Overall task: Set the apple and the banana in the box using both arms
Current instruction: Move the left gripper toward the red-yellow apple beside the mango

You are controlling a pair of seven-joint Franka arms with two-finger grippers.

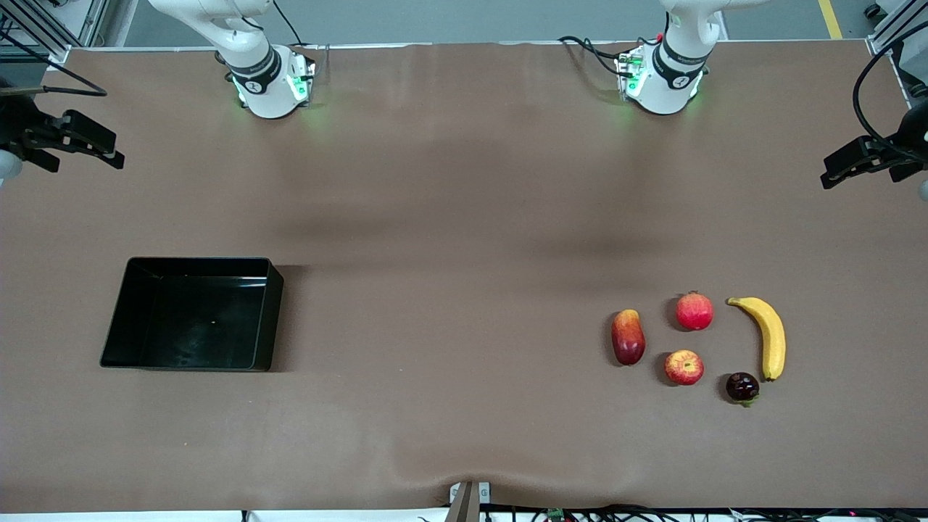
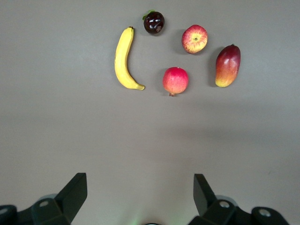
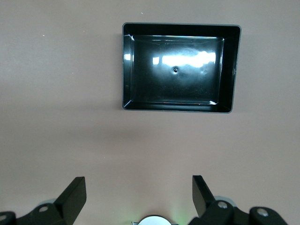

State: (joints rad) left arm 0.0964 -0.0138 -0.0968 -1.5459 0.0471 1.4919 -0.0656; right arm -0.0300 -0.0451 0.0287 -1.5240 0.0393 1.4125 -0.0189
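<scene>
We see both arms cut off above; left gripper (image 2: pixel 140 197) and right gripper (image 3: pixel 139 197) hang over bare tabletop (image 1: pixel 464 217), jaws wide apart, empty

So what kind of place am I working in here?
Most likely a robotics lab bench: two arm bases bolted along a brown-covered table, loose cables at its edges, and metal framing at its corners.
</scene>
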